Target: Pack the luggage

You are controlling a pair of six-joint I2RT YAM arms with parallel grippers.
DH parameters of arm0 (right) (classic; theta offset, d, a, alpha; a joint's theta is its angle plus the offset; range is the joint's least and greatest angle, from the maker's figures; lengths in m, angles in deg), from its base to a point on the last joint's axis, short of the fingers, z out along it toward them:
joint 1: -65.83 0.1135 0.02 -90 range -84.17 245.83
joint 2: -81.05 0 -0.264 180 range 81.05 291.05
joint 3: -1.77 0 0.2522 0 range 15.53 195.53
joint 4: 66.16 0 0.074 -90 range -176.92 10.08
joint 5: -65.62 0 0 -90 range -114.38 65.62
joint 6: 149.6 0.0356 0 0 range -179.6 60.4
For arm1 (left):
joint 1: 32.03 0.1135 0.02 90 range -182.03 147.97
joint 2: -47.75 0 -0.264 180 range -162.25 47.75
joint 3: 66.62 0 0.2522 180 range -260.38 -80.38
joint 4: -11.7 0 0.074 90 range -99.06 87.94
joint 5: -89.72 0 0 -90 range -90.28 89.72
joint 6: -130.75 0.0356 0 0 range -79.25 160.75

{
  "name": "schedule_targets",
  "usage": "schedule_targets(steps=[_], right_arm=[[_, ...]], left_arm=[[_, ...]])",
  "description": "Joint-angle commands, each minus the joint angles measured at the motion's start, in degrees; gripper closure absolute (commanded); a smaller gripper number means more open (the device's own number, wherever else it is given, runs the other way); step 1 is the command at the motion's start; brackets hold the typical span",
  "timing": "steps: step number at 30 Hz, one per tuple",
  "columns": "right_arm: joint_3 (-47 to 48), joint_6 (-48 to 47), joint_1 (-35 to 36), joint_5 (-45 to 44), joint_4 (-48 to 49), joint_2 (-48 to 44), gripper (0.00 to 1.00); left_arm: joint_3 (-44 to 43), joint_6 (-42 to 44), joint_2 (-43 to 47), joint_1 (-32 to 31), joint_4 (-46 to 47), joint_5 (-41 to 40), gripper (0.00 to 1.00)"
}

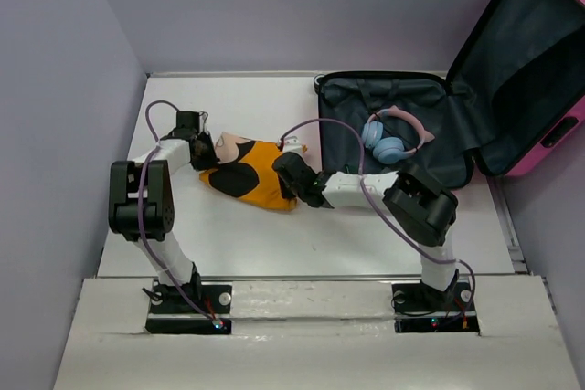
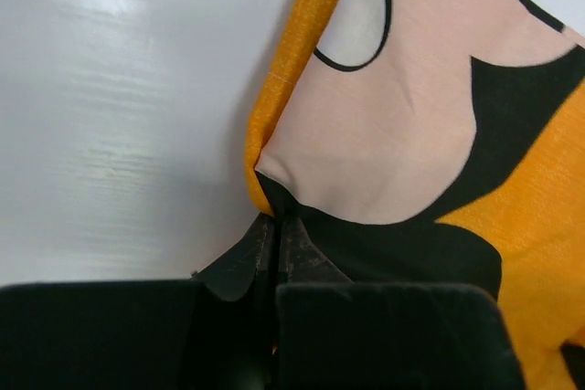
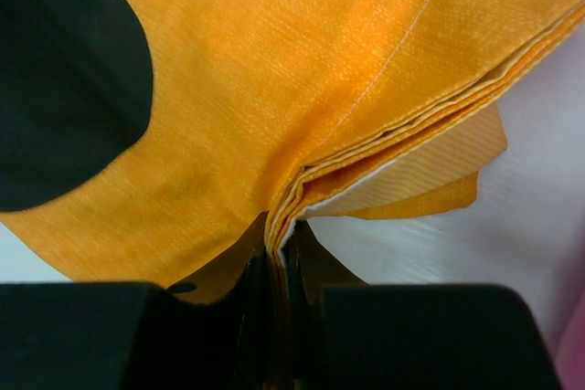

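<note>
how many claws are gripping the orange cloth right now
2. The left claw pinches the orange cloth at its left end. The right claw pinches its folded right edge, the side nearer the open luggage. No other claws in view.

Both arms are bent at the elbow and reach in toward the middle of the top view. The left arm (image 1: pixel 139 196) comes up from its base at lower left with the elbow poking out toward the left edge. Its forearm angles up and right, so the left gripper (image 1: pixel 210 151) sits left of centre. The right arm (image 1: pixel 422 207) rises from lower right and bends, then runs pretty much flat leftward to the right gripper (image 1: pixel 283 171) near centre. In both wrist views the jaws are pinched tight on an edge of the orange cloth (image 1: pixel 258 175), with basically no gap.
</note>
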Motion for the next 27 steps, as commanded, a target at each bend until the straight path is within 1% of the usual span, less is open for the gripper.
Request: schedule_targets(steps=[1, 2, 5, 6, 7, 10, 11, 13, 15, 16, 17, 18, 20, 21, 24, 25, 26, 27], right_arm=[[5.43, -4.89, -0.29, 1.16, -1.7, -4.81, 0.87], [7.44, -6.38, -0.29, 0.55, -2.48, -5.86, 0.88], [11.66, -9.28, -0.29, -1.04, -4.07, -7.19, 0.9], [13.41, -11.12, -0.29, -1.48, -5.73, -7.63, 0.91], [17.09, -12.09, -0.82, -2.18, -6.79, -7.72, 0.91], [22.21, -16.74, -1.61, -3.85, -9.78, -8.68, 0.92], [25.44, -18.85, -3.01, -5.16, -11.44, -9.03, 0.92], [27.66, -20.97, -5.38, -6.83, -12.59, -10.79, 0.92], [29.07, -22.56, -7.66, -7.28, -13.91, -12.72, 0.92], [29.08, -23.78, -10.29, -7.46, -14.35, -15.16, 0.92], [28.73, -24.49, -10.31, -7.46, -14.62, -15.19, 0.92], [27.25, -25.63, -13.1, -8.07, -14.88, -18.15, 0.92], [24.87, -26.43, -15.92, -8.95, -14.97, -21.5, 0.93], [21.73, -26.6, -19.16, -9.3, -15.06, -25.17, 0.92], [16.0, -26.17, -24.18, -10.53, -15.58, -30.2, 0.92], [11.72, -24.95, -27.68, -10.62, -15.76, -33.26, 0.93], [9.41, -24.15, -29.63, -10.8, -16.02, -34.6, 0.92], [4.95, -22.23, -33.48, -9.84, -16.03, -36.35, 0.92]], left_arm=[[2.68, -1.97, 9.85, -0.3, -1.18, 8.88, 0.94], [2.86, -2.75, 13.18, -0.3, -0.75, 10.8, 0.94], [2.51, -5.39, 17.85, -0.3, -0.3, 14.06, 0.94], [1.9, -6.44, 19.26, -0.3, 0.22, 16.59, 0.94], [1.54, -7.5, 21.88, -0.3, 0.57, 17.84, 0.94], [-1.44, -11.72, 25.67, -0.56, 1.54, 21.36, 0.94], [-3.97, -13.47, 26.65, -1.35, 1.72, 22.15, 0.94], [-6.53, -15.67, 27.18, -3.01, 2.5, 21.9, 0.94], [-10.47, -18.13, 27.1, -7.49, 5.22, 20.15, 0.94], [-11.63, -20.75, 26.05, -9.33, 6.54, 19.7, 0.94], [-12.95, -21.82, 25.08, -11.35, 8.03, 19.35, 0.94], [-16.01, -23.75, 22.29, -15.46, 10.83, 17.95, 0.94], [-19.45, -25.69, 18.5, -19.53, 13.92, 17.41, 0.94], [-23.82, -26.48, 13.61, -23.38, 16.2, 17.41, 0.94], [-32.44, -28.07, 5.15, -28.76, 17.71, 16.97, 0.94], [-39.69, -28.25, -1.32, -31.82, 17.28, 17.58, 0.94], [-44.29, -27.99, -5.04, -33.07, 13.71, 17.93, 0.92], [-54.87, -25.03, -12.64, -34.65, 10.11, 17.15, 0.64]])
